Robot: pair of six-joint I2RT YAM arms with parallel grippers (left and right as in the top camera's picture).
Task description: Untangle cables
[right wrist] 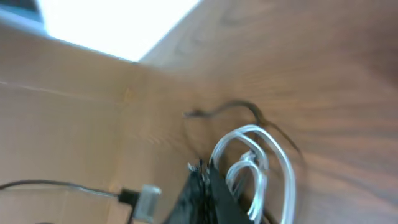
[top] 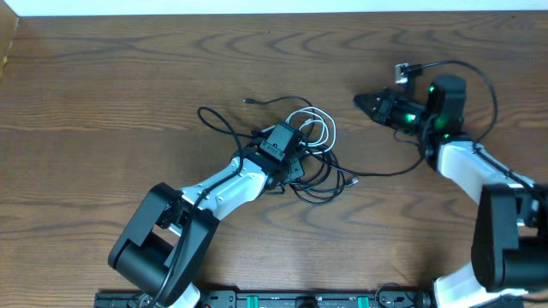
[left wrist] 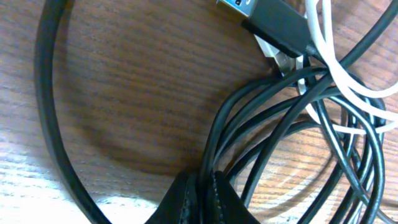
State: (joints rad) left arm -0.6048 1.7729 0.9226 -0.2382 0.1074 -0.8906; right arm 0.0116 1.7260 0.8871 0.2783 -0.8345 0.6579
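My left claw (left wrist: 200,194) sits squeezed shut in the cables (top: 324,127), which lie tangled at the centre of the table (top: 128,103). I can't tell whether it pinches a strand. My right claw (top: 363,103), at two o'clock from them, is closed too.

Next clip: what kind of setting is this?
Probably a robot test bench in a lab, not a home. There is a wood-grain table with a left arm and a right arm based at its near edge, and a tangle of thin cables lies on it as the work item.
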